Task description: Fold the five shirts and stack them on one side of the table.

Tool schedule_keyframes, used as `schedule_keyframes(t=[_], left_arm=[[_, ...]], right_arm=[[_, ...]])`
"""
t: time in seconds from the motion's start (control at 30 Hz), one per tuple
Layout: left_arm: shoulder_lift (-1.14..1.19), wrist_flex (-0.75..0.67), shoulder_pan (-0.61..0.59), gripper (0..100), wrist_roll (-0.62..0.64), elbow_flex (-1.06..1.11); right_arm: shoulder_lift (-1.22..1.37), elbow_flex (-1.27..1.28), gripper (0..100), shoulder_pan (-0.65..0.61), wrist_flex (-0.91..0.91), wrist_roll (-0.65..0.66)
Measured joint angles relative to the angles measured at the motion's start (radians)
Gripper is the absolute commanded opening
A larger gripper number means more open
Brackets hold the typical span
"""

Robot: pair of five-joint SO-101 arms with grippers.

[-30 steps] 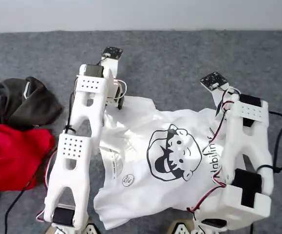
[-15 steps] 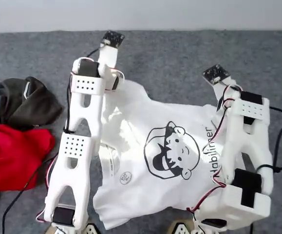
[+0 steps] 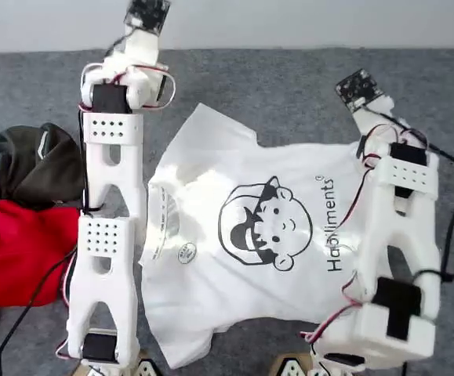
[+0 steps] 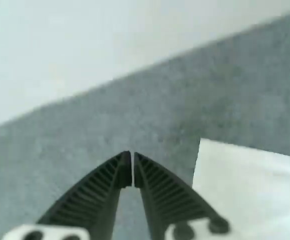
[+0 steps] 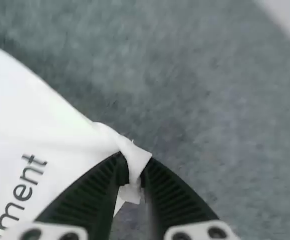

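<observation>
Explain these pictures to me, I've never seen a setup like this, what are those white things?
The white things are two small robot arms, the left arm and the right arm, seen from an overhead camera. The other two pictures come from a camera on each arm's wrist, looking along its black gripper. A white shirt lies spread on the grey table, with a red shirt and a dark shirt heaped beside it. The right gripper pinches the white shirt's edge; the left gripper is shut on nothing.
</observation>
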Motion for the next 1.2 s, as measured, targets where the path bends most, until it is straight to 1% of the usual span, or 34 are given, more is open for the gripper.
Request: schedule_keyframes(t=[0.13,0.27,0.37,0.5,0.6,0.7,0.77,0.83,0.9,0.97,1.07,1.2], left_arm=[[-0.097,0.043,0.000,1,0.000,0.000],[-0.117,0.112,0.009,1,0.000,0.000],[-0.078,0.146,0.026,1,0.000,0.000],[0.028,0.206,0.046,1,-0.002,-0.002],[0.080,0.285,0.049,1,-0.002,-0.002],[0.086,0.310,0.049,1,0.003,-0.002],[0.074,0.315,0.049,1,0.017,-0.002],[0.044,0.315,0.051,3,0.020,0.020],[-0.008,0.315,0.055,5,0.020,0.071],[-0.077,0.315,0.058,8,0.020,0.158],[-0.199,0.315,0.061,10,0.020,0.338],[-0.397,0.315,0.063,12,0.023,0.618]], right_arm=[[-0.110,-0.009,0.9,-0.002,0.058,0.000],[-0.141,0.002,0.9,-0.037,0.109,0.002],[-0.141,0.055,0.9,-0.052,0.114,0.006],[-0.097,0.110,0.9,-0.061,0.115,0.028],[-0.072,0.126,0.9,-0.054,0.115,0.029],[-0.052,0.127,1.4,-0.032,0.115,0.029],[-0.052,0.126,5.0,-0.017,0.150,0.029],[-0.051,0.120,12.8,-0.006,0.215,0.029],[-0.051,0.084,19.7,-0.002,0.308,0.029],[-0.051,0.037,23.8,0.011,0.402,0.020],[-0.051,-0.055,24.2,0.040,0.531,-0.028],[-0.051,-0.184,24.2,0.066,0.703,-0.041]])
